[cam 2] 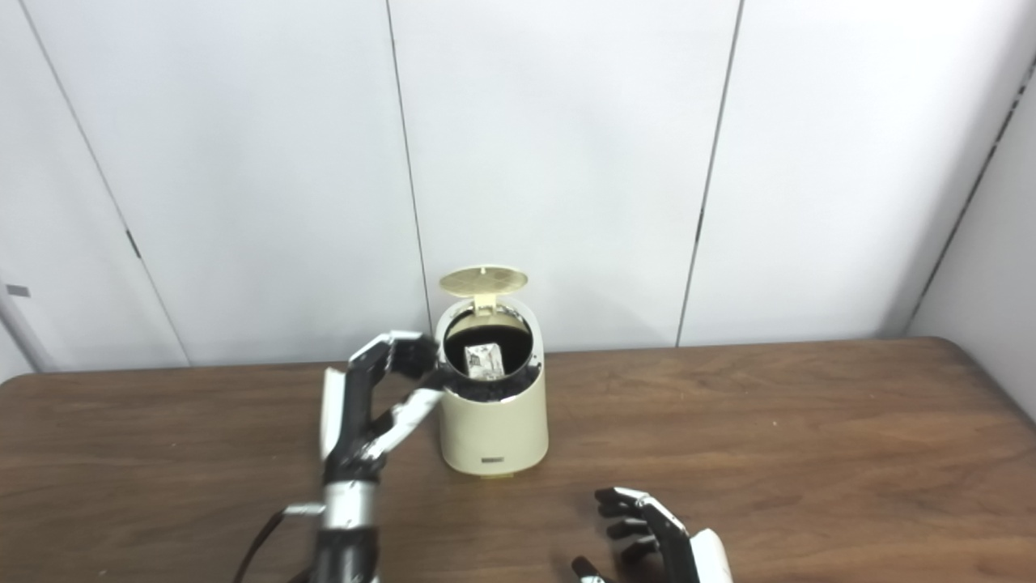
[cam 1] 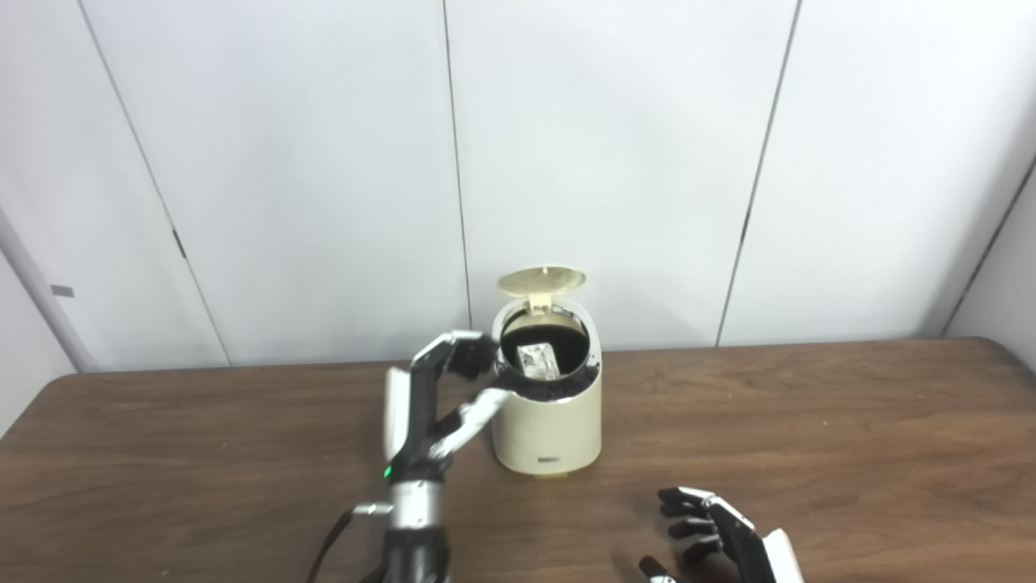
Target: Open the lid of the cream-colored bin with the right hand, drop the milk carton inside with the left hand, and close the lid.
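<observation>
The cream-colored bin [cam 1: 549, 425] stands on the brown table [cam 1: 809, 421] near its far edge, with its round lid [cam 1: 541, 280] tipped up at the back. The milk carton [cam 1: 537, 361] lies inside the dark opening. My left hand [cam 1: 441, 389] is raised just left of the bin's rim, fingers spread and holding nothing. Low at the front right, my right hand [cam 1: 716, 530] rests with fingers loosely curled and nothing in it. In the right eye view the bin [cam 2: 492, 429], the carton [cam 2: 484, 359], the left hand [cam 2: 374, 401] and the right hand [cam 2: 651, 530] appear the same way.
A pale panelled wall [cam 1: 615, 162] rises right behind the table's far edge, close behind the bin. A dark cable [cam 1: 328, 546] hangs beside my left forearm.
</observation>
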Controlling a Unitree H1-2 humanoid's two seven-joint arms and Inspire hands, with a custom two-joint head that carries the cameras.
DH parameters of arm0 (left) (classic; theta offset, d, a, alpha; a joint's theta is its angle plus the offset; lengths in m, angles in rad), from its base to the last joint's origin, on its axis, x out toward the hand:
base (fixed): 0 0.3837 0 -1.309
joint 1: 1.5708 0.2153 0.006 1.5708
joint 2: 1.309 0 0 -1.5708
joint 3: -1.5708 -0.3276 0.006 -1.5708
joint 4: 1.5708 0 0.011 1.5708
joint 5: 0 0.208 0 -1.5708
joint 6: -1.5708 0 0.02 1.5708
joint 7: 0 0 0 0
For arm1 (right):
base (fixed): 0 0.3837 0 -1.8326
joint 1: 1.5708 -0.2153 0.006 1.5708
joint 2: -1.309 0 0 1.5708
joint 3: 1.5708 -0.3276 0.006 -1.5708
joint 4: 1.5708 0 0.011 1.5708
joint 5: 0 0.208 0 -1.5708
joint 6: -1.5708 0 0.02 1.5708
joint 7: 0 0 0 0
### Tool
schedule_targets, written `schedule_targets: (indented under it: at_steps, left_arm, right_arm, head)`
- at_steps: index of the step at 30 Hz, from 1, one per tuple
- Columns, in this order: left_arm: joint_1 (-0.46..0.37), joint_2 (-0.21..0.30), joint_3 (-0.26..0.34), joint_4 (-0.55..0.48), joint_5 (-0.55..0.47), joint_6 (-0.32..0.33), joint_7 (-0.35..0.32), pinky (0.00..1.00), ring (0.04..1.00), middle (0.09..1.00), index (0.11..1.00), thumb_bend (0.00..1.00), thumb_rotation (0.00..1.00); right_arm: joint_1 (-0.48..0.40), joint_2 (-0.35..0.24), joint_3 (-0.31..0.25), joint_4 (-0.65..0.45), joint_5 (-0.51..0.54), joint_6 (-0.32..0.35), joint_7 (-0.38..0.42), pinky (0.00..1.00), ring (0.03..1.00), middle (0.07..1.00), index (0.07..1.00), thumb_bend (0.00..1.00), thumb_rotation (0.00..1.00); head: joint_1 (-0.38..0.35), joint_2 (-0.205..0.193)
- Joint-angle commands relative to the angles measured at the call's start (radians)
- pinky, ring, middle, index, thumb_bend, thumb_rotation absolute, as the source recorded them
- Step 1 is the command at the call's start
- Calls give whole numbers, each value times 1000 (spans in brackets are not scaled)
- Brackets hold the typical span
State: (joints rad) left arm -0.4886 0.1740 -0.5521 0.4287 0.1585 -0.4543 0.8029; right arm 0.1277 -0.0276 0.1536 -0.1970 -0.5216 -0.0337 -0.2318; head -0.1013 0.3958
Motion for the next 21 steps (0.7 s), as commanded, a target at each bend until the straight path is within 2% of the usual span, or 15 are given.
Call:
schedule_targets:
  at_steps: [1,5,7,9,10,13,17,21]
  left_arm:
    - [14,37,24,-106,9,-16,-32,414,453,489,524,528,845]
    - [123,81,90,-285,-45,-16,-150,419,457,497,550,469,803]
    - [178,86,142,-366,-105,-16,-236,455,509,554,595,534,729]
    - [231,84,196,-429,-168,-15,-329,468,533,578,614,550,707]
    - [263,86,222,-454,-187,-15,-366,495,569,614,651,550,697]
    - [351,82,293,-484,-214,-15,-463,587,670,710,760,523,713]
    - [435,69,358,-477,-225,-15,-572,687,742,783,819,426,777]
    - [507,36,399,-475,-215,-14,-637,749,793,822,835,325,800]
  right_arm:
    - [0,9,11,4,-13,-48,-14,480,618,691,691,305,130]
    - [-24,7,17,-34,-44,-102,-37,603,731,791,764,344,333]
    - [-39,9,15,-68,-57,-111,-38,678,797,833,814,371,452]
    - [-59,10,10,-100,-79,-119,-46,698,812,843,828,380,491]
    - [-76,9,5,-124,-90,-115,-44,707,824,854,840,399,558]
    - [-136,2,-14,-185,-106,-108,-34,735,854,885,871,466,667]
    - [-223,-25,-40,-244,-129,-75,16,824,911,931,927,556,809]
    - [-324,-61,-69,-283,-140,-39,80,871,928,939,948,595,828]
  head:
    - [-1,2]
    - [-1,2]
    - [1,2]
    - [1,3]
    - [1,4]
    - [-2,2]
    - [-4,4]
    - [-7,2]
